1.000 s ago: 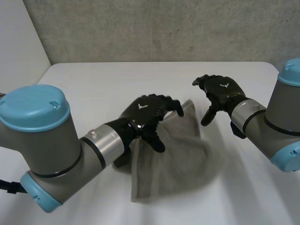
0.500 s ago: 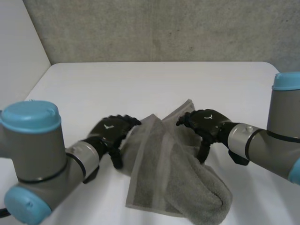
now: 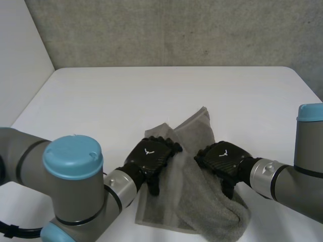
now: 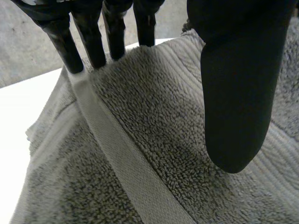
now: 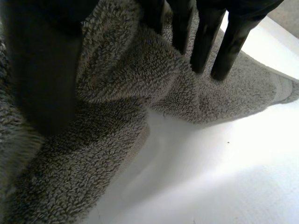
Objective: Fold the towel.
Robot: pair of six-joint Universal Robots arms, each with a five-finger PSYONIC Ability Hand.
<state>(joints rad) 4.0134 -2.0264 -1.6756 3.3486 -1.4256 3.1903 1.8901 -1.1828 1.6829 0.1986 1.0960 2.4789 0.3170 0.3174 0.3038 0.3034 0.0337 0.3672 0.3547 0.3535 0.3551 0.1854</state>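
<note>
We see the table (image 3: 101, 101) bare and wide beyond the towel (image 3: 194, 151) and to both sides; the towel lies near the front edge, between the arms. It is grey, banded, half folded and bunched thick at its near right. Our left hand (image 3: 150, 157) presses straight fingers on the left band. Our right hand (image 3: 222, 157) is open over a roll of pile. Both hands have drawn closer together since half a second ago.

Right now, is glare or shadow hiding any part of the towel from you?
Head view: even light, the towel reads plainly on the white table, no glare. Left wrist view: its pile and woven band evenly lit under the left hand. Right wrist view: bright table, dark shade under the towel's raised fold by the right hand.
</note>
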